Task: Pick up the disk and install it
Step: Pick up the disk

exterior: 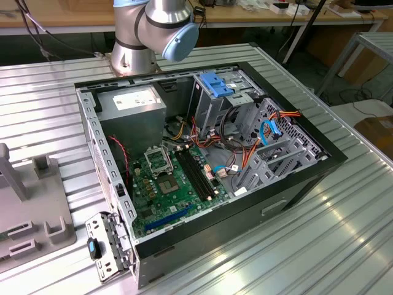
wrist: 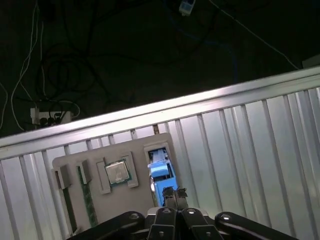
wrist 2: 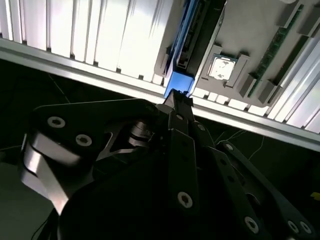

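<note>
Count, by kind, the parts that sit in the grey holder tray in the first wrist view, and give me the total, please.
disk with blue rails: 1
processor chip: 1
green memory stick: 2
Total in the grey tray: 4

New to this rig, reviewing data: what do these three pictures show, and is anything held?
One robot arm stands on a ribbed metal table beside an open computer case. The exterior view comes from a camera off the arm; both wrist views ride on the arm, looking past its end effector. That hangs over a grey tray holding a processor chip, two memory sticks and the blue-railed disk, standing in its slot. The end effector looks shut at the disk's blue end; it holds nothing.
</note>
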Robot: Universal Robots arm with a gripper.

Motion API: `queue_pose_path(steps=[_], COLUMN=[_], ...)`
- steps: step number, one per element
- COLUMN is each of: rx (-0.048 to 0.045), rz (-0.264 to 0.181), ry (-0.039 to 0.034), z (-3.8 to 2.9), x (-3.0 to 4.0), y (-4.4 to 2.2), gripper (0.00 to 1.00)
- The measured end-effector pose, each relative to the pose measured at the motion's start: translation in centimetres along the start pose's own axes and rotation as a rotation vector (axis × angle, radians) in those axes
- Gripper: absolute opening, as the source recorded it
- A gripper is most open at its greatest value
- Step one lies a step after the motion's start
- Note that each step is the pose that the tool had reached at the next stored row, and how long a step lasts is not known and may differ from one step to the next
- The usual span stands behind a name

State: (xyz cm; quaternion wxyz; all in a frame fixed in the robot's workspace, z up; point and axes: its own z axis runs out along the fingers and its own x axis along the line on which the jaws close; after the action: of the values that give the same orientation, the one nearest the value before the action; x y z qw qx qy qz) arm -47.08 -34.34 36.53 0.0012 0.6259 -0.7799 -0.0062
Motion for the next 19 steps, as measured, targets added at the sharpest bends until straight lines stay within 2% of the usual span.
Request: queue_pose_path(steps=[9,14,16,19], rx=[0.0009,0.0009,0.0006,0.0005], rz=[-0.143,-0.149,-0.190,-0.194], ry=[0.0011,0.0012,0.0016,0.0017], z=[0.06,0.06,0.06,0.06], x=[0.00,-0.01,-0.01,-0.02], y=[0.00,-0.01,-0.06,-0.08], gripper=[0.11,0.11,0.11,0.11])
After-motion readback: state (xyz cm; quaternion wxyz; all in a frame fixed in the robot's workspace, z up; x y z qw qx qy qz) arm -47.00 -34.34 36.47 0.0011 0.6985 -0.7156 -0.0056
